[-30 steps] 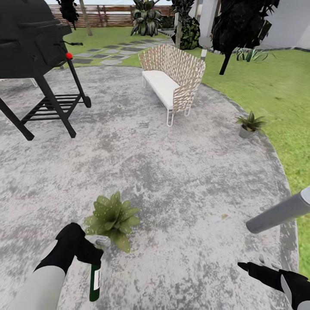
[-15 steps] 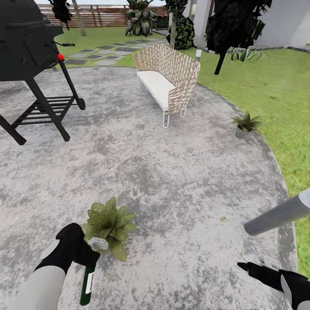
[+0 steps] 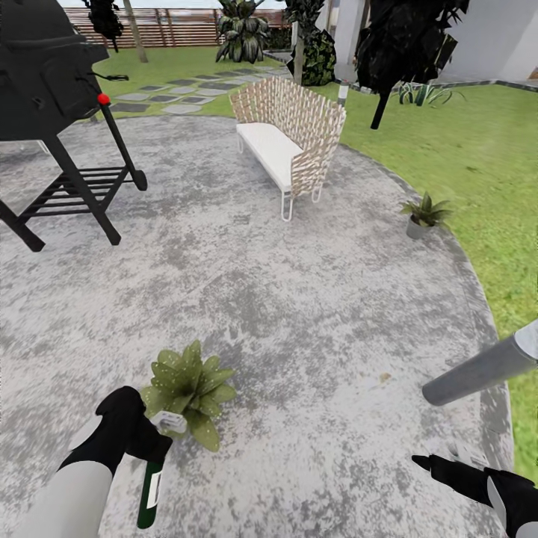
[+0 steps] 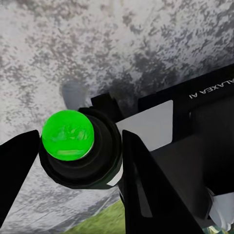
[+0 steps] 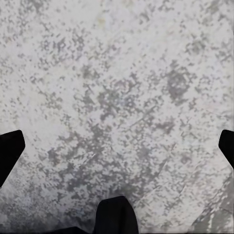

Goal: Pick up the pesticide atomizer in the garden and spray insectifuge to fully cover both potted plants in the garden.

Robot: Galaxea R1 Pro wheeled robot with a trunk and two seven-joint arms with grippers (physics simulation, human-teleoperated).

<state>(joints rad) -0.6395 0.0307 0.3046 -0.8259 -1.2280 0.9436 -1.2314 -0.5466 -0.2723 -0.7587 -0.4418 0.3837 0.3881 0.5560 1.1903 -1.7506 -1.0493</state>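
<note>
The left tool [image 3: 146,441], arm reaching low, clenches the dark green pesticide atomizer [image 3: 150,493] beside a speckled potted plant [image 3: 187,385]; the right tool [image 3: 433,459] hangs released.

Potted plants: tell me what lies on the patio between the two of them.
In the head view, only bare grey stone patio lies between the near potted plant and the far potted plant; the wicker bench stands off that line.

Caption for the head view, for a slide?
Left pincer aims dark green spray bottle at leafy potted plant on grey stone patio.
</note>
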